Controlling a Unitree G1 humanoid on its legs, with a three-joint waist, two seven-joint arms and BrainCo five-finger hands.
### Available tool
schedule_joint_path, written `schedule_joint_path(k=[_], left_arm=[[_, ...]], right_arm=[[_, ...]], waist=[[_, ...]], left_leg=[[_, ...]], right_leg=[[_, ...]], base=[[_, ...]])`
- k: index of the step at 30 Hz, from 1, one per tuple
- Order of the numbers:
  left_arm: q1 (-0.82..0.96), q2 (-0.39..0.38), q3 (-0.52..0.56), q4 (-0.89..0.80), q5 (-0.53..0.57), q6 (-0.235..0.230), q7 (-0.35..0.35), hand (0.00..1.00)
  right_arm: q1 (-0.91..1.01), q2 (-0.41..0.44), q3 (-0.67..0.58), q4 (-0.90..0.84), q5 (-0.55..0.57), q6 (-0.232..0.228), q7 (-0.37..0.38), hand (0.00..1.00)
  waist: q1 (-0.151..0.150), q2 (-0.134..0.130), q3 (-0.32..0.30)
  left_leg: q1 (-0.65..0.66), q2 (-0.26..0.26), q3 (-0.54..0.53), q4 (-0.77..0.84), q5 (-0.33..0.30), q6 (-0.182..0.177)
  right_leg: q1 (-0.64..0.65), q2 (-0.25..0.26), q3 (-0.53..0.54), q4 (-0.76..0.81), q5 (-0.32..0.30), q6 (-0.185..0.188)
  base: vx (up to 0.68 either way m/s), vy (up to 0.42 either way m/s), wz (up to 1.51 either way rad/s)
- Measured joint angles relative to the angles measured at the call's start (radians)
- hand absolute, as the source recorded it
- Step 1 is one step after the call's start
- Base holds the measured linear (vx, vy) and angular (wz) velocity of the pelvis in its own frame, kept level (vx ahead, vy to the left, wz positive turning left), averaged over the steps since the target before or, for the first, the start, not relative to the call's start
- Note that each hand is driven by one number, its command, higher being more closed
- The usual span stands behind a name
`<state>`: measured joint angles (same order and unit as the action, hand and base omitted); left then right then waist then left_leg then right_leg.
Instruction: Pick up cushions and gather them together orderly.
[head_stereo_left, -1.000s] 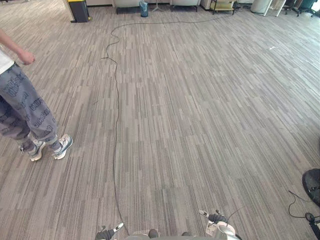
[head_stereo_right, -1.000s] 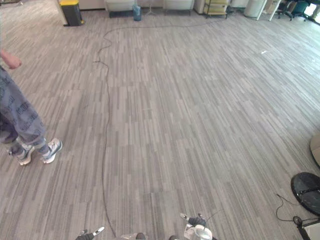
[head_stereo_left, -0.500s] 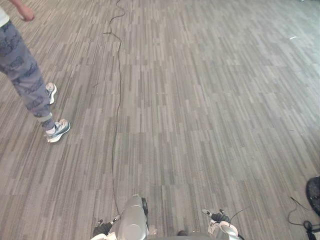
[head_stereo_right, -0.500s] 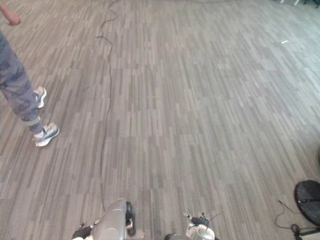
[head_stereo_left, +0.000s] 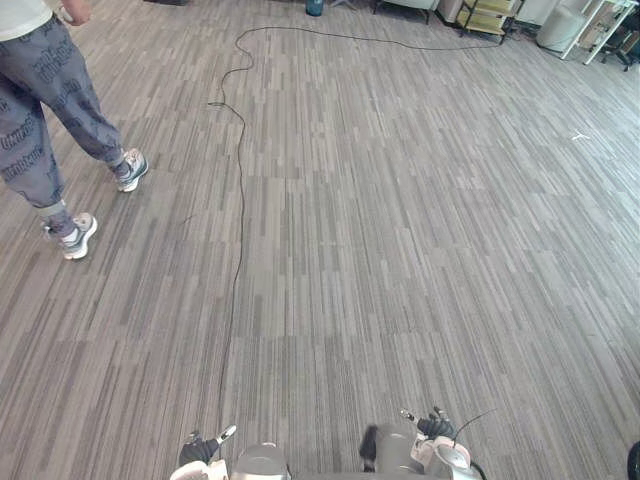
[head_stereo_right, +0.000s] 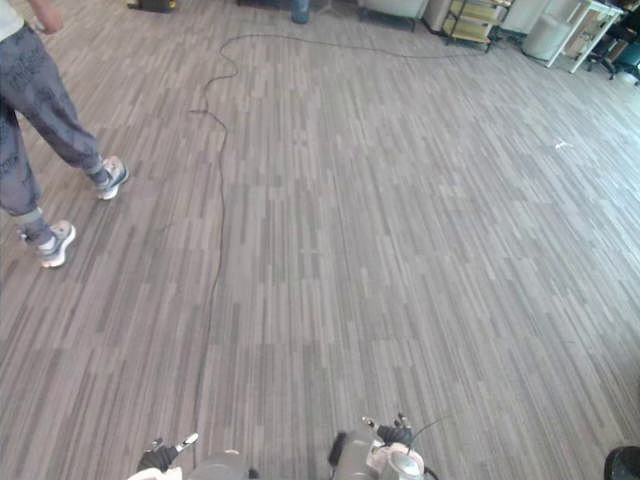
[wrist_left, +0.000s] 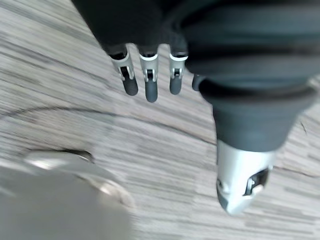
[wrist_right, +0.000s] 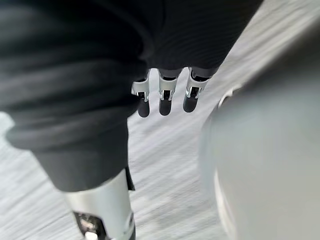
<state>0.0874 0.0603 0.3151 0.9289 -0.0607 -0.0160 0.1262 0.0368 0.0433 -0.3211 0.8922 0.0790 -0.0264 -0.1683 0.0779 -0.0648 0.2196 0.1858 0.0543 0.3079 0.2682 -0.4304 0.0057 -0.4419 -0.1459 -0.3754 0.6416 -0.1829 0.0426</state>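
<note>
Where the cushions lay I could not tell; neither of my hands carried one. My left hand (wrist_left: 145, 75) hung at my side on a lowered arm, with the dark ribbed cover uppermost and the fingers (wrist_left: 151, 90) pointing at the floor (head_stereo_left: 400, 250). They were loosely extended in a row with their dark tips nearly level. The thumb (wrist_left: 242, 170) stood apart from them, and nothing lay between it and the fingers. That hand was open and clear of the carpet. My right hand (wrist_right: 165, 95) hung in the same pose on the other side, the fingers relaxed and nearly straight with their tips down. It was empty and open too. Neither hand touched anything.

The floor was grey carpet in narrow stripes, stretching away toward 12 o'clock. At about 10 o'clock, well apart from me, a person (head_stereo_left: 45, 100) stood with legs apart in grey patterned trousers and pale sneakers (head_stereo_left: 78, 232). One foot was nearer me than the other, and one hand (head_stereo_left: 75, 12) hung by the hip. Far off at 12 o'clock a small blue thing (head_stereo_left: 315, 6) stood on the floor. At 1 o'clock, equally far, was a yellowish cart (head_stereo_left: 487, 14), with a pale round bin (head_stereo_left: 555, 27) near it toward 2 o'clock. A white scrap (head_stereo_left: 579, 135) lay on the carpet at 2 o'clock. Low at 4 o'clock, near me, part of a dark round thing (head_stereo_right: 622, 465) showed.
</note>
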Motion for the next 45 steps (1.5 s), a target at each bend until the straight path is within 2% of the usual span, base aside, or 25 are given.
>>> schedule_joint_path(k=[2,3,5,6,8,10,13,16,17,18,20,22,23,24,26,28,30,33,36,38,39,40,41,43,45], left_arm=[[-0.008,-0.009,-0.041,0.026,0.000,-0.007,-0.003,0.00],[-0.011,-0.019,-0.051,0.039,0.003,-0.006,-0.008,0.00],[-0.028,-0.059,-0.037,0.052,0.021,-0.004,-0.017,0.00],[-0.040,-0.089,-0.017,0.042,0.032,-0.010,-0.022,0.00],[-0.042,-0.108,0.014,0.040,0.038,-0.006,-0.022,0.00],[-0.036,-0.117,0.048,0.022,0.037,-0.007,-0.024,0.00],[-0.032,-0.090,0.049,-0.044,0.036,-0.015,-0.024,0.00],[-0.033,-0.088,0.049,-0.097,0.008,-0.021,-0.030,0.00],[-0.033,-0.095,0.051,-0.106,0.000,-0.024,-0.032,0.00],[-0.029,-0.112,0.064,-0.127,-0.022,-0.030,-0.032,0.00],[-0.033,-0.104,0.057,-0.128,-0.022,-0.033,-0.031,0.00],[-0.032,-0.105,0.075,-0.131,-0.044,-0.038,-0.026,0.00],[-0.032,-0.107,0.093,-0.142,-0.053,-0.042,-0.028,0.00],[-0.003,-0.100,0.081,-0.132,-0.055,-0.042,-0.021,0.00],[-0.017,-0.064,0.058,-0.104,-0.069,-0.037,-0.017,0.00],[-0.039,-0.062,0.053,-0.060,-0.071,-0.023,-0.005,0.00],[-0.034,-0.062,0.043,-0.044,-0.070,-0.019,0.004,0.00],[-0.043,-0.057,0.035,-0.016,-0.064,-0.020,0.003,0.00],[-0.044,-0.055,0.006,0.002,-0.037,-0.019,0.001,0.00],[-0.040,-0.059,-0.004,0.009,-0.014,-0.018,-0.003,0.00],[-0.040,-0.077,-0.010,0.024,0.004,-0.016,-0.006,0.00],[-0.038,-0.085,-0.017,0.024,0.021,-0.015,-0.013,0.00],[-0.048,-0.102,-0.017,0.022,0.032,-0.012,-0.018,0.00],[-0.034,-0.116,-0.016,-0.001,0.039,-0.009,-0.022,0.00],[-0.031,-0.106,-0.016,-0.030,0.039,-0.008,-0.024,0.00]], right_arm=[[-0.007,-0.016,-0.003,0.038,0.005,0.002,0.001,0.00],[-0.007,-0.022,-0.015,0.038,0.001,0.002,0.001,0.00],[-0.020,-0.042,-0.024,0.039,-0.003,0.005,0.004,0.00],[-0.026,-0.045,-0.031,0.035,-0.013,0.007,0.009,0.00],[-0.026,-0.056,-0.026,0.028,-0.019,0.008,0.009,0.00],[-0.027,-0.055,-0.022,0.029,-0.019,0.009,0.002,0.00],[-0.017,-0.019,0.014,0.037,0.012,0.013,-0.009,0.00],[-0.024,0.005,0.034,0.045,0.041,0.015,-0.009,0.00],[-0.025,0.018,0.030,0.050,0.041,0.016,-0.009,0.00],[-0.032,0.025,0.028,0.077,0.040,0.020,-0.013,0.00],[-0.032,0.020,0.066,0.099,0.040,0.030,-0.010,0.00],[-0.048,0.024,0.069,0.085,0.038,0.031,-0.009,0.00],[-0.046,0.032,0.056,0.063,0.037,0.031,-0.010,0.00],[-0.018,0.023,0.050,0.035,0.027,0.023,-0.011,0.00],[-0.010,0.021,0.066,0.022,0.004,0.015,-0.005,0.00],[0.004,0.021,0.067,0.027,-0.001,0.017,-0.005,0.00],[0.025,0.026,0.067,-0.005,-0.004,0.018,-0.001,0.00],[0.019,0.021,0.040,-0.022,-0.013,0.007,0.002,0.00],[0.001,0.022,0.005,-0.014,-0.021,0.009,0.009,0.00],[0.000,0.024,0.001,-0.016,-0.025,0.008,0.013,0.00],[-0.001,0.005,-0.001,-0.017,-0.042,0.009,0.019,0.00],[0.000,-0.002,0.000,-0.016,-0.044,0.010,0.025,0.00],[-0.001,-0.005,-0.010,-0.028,-0.044,0.010,0.027,0.00],[0.000,-0.013,0.000,-0.040,-0.042,0.015,0.022,0.00],[-0.012,-0.002,0.034,-0.027,-0.040,0.023,0.020,0.00]], waist=[[-0.029,0.007,0.001],[-0.046,0.017,-0.001],[-0.046,0.071,-0.018],[-0.038,0.097,-0.010],[-0.040,0.133,0.004],[-0.028,0.148,0.008],[-0.004,0.090,0.025],[0.028,0.055,0.018],[0.037,0.053,0.020],[0.058,0.036,0.022],[0.063,0.010,0.011],[0.080,0.011,0.011],[0.106,0.011,0.013],[0.110,-0.014,-0.033],[0.092,-0.051,-0.019],[0.070,-0.027,0.002],[0.052,-0.012,0.007],[0.027,-0.005,0.005],[0.003,0.005,0.005],[-0.020,0.012,0.001],[-0.023,0.055,-0.022],[-0.022,0.069,-0.032],[-0.027,0.092,-0.021],[-0.019,0.139,-0.012],[-0.013,0.122,0.012]], left_leg=[[0.085,-0.013,-0.049,-0.070,0.004,-0.008],[0.136,-0.004,-0.118,-0.066,-0.005,-0.026],[0.143,0.046,-0.165,-0.022,0.010,-0.054],[0.083,0.065,-0.208,0.162,0.128,-0.062],[-0.042,0.107,-0.241,0.476,0.308,-0.040],[-0.194,0.176,-0.220,0.789,0.268,-0.048],[-0.404,0.200,-0.168,0.873,0.148,-0.012],[-0.577,0.154,-0.110,0.547,0.119,-0.011],[-0.598,0.122,-0.113,0.408,0.149,-0.022],[-0.609,0.063,-0.130,0.208,0.339,-0.045],[-0.581,0.034,-0.083,0.219,0.333,-0.014],[-0.589,0.086,-0.068,0.392,0.261,0.025],[-0.628,0.114,-0.060,0.536,0.263,0.037],[-0.542,0.085,-0.079,0.328,0.184,0.007],[-0.452,0.043,-0.034,0.343,0.112,0.028],[-0.320,0.053,0.002,0.323,0.050,0.021],[-0.199,0.061,0.048,0.253,0.017,0.009],[-0.023,0.077,0.127,0.112,0.002,-0.052],[0.104,0.057,0.152,-0.008,0.004,-0.090],[0.185,0.044,0.127,-0.042,0.004,-0.122],[0.199,0.079,0.103,-0.015,0.013,-0.150],[0.160,0.116,0.065,0.114,0.056,-0.200],[0.069,0.167,-0.007,0.385,0.162,-0.122],[-0.101,0.233,-0.090,0.755,0.410,-0.080],[-0.244,0.244,-0.125,0.951,0.310,-0.065]], right_leg=[[0.000,0.058,0.012,-0.278,0.106,-0.006],[0.012,0.093,0.047,-0.330,0.263,-0.128],[0.019,0.112,0.021,-0.262,0.248,-0.181],[0.051,0.120,-0.001,-0.203,0.133,-0.163],[0.143,0.149,0.001,-0.247,0.090,-0.159],[0.258,0.193,0.015,-0.300,0.044,-0.166],[0.479,0.190,0.048,-0.400,-0.036,-0.140],[0.607,0.144,0.101,-0.485,-0.077,-0.076],[0.637,0.120,0.120,-0.490,-0.098,-0.063],[0.684,0.060,0.172,-0.493,-0.146,-0.020],[0.698,0.021,0.227,-0.501,-0.140,-0.038],[0.697,0.033,0.310,-0.473,-0.011,-0.082],[0.709,0.021,0.353,-0.432,0.027,-0.053],[0.634,-0.015,0.405,-0.203,0.007,0.049],[0.472,-0.069,0.431,0.186,0.062,0.093],[0.343,-0.071,0.352,0.443,0.033,0.059],[0.252,-0.084,0.213,0.473,-0.026,0.000],[0.113,-0.055,-0.086,0.136,-0.057,-0.035],[0.087,0.031,-0.150,-0.211,0.036,-0.050],[0.096,0.060,-0.149,-0.267,0.161,-0.208],[0.095,0.080,-0.149,-0.207,0.137,-0.239],[0.103,0.091,-0.146,-0.162,0.067,-0.231],[0.158,0.130,-0.139,-0.164,0.016,-0.221],[0.258,0.196,-0.079,-0.216,-0.032,-0.218],[0.380,0.218,-0.004,-0.257,-0.078,-0.210]], base=[[0.77,-0.065,0.71],[0.79,-0.108,0.80],[0.78,-0.123,0.40],[0.91,-0.189,0.22],[0.74,-0.122,0.12],[0.62,0.014,-0.15],[0.62,-0.015,-0.08],[0.67,0.109,-0.38],[1.00,0.363,-0.81],[0.60,0.257,-0.72],[0.74,0.284,-0.73],[0.76,0.280,-0.91],[0.50,0.252,-1.26],[0.46,0.257,-1.29],[0.47,0.243,-0.84],[0.40,0.151,-0.55],[0.46,0.139,-0.67],[0.54,0.119,-0.61],[0.68,0.063,-0.18],[0.67,0.003,0.14],[0.77,-0.050,-0.08],[0.89,-0.114,-0.22],[0.86,-0.112,-0.29],[0.67,0.003,-0.85],[0.68,0.065,-1.02]])
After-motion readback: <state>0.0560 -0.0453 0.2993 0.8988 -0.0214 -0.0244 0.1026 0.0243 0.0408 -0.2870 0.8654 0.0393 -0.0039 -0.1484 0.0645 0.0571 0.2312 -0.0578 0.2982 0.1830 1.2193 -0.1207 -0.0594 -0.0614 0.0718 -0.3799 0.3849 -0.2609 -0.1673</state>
